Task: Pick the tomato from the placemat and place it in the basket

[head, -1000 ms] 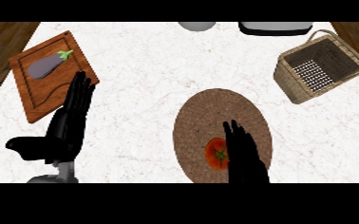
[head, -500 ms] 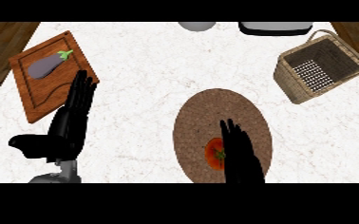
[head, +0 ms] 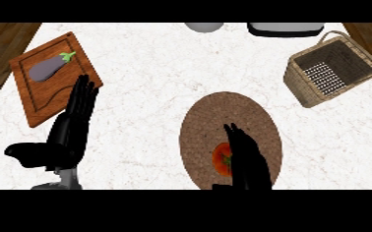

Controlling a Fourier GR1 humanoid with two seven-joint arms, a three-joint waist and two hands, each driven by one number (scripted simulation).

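Right hand (head: 249,159) over the tomato (head: 220,158), on the placemat (head: 210,123).
You see its fingers straight beside the tomato, nothing gripped; the left hand (head: 70,125) rests open; the basket (head: 312,91) stands well apart.

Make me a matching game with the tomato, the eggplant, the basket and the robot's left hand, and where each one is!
Things:
1. tomato
2. eggplant
3. basket
4. left hand

Places:
A. on the wooden cutting board
B. at the counter's right edge, nothing in it
C. on the round placemat, beside the right hand
D. open, resting by the cutting board

Pairs: 1-C, 2-A, 3-B, 4-D
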